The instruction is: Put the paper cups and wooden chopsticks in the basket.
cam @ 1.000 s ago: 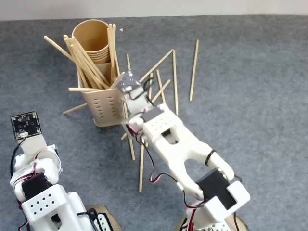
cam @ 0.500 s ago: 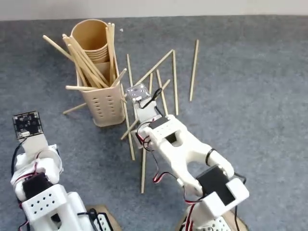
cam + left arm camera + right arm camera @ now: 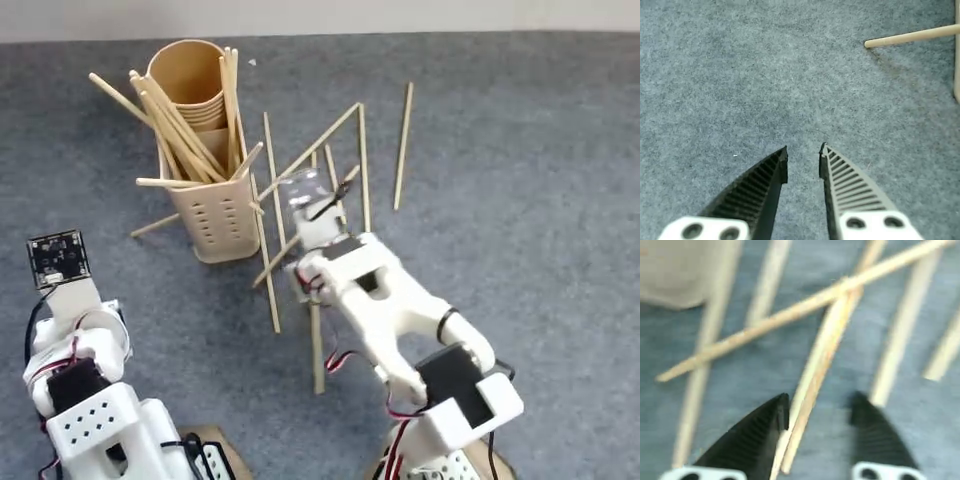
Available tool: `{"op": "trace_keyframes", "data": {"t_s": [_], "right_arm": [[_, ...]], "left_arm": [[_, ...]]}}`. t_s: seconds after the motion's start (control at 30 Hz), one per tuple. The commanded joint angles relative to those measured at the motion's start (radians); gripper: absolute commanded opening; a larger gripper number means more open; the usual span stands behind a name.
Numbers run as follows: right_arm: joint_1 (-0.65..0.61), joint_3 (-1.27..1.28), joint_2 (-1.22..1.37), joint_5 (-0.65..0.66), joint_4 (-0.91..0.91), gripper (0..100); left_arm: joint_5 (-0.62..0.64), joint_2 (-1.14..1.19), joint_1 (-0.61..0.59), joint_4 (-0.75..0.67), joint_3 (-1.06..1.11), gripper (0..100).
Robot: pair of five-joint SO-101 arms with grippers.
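Basket (image 3: pixel 215 228): upright on the grey desk (image 3: pixel 540 200).
Paper cups (image 3: pixel 190 75): stacked inside the basket.
Chopsticks in basket (image 3: pixel 180 126): a bunch (several leaning out over the rim).
Loose chopsticks (image 3: pixel 403 146): scattered and crossed on the desk beside the basket.
Right claw (image 3: pixel 821 399): fingers apart, low over the loose sticks, two sticks side by side between them.
Left claw (image 3: pixel 804 148): fingers slightly apart, holding nothing, over bare desk.

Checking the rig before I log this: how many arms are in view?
2. The left arm is at lower left, left gripper above carpet; the right arm at centre, right gripper over loose chopsticks by the basket.
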Motion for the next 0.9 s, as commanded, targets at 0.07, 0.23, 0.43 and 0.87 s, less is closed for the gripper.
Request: {"op": "trace_keyframes", "data": {"t_s": [0.07, 0.23, 0.43, 0.87], "right_arm": [[0.117, -0.001, -0.015, -0.008, 0.070, 0.5], [0.125, -0.122, -0.074, -0.009, 0.159, 0.5], [0.119, -0.196, -0.274, -0.008, 0.182, 0.5], [0.085, -0.239, -0.639, -0.014, -0.463, 0.5]], "left_arm": [[0.008, 0.004, 0.013, -0.014, -0.007, 14], [0.008, 0.004, 0.013, -0.014, -0.007, 14], [0.008, 0.002, 0.013, -0.014, -0.007, 14], [0.008, 0.002, 0.013, -0.014, -0.005, 14]]}}
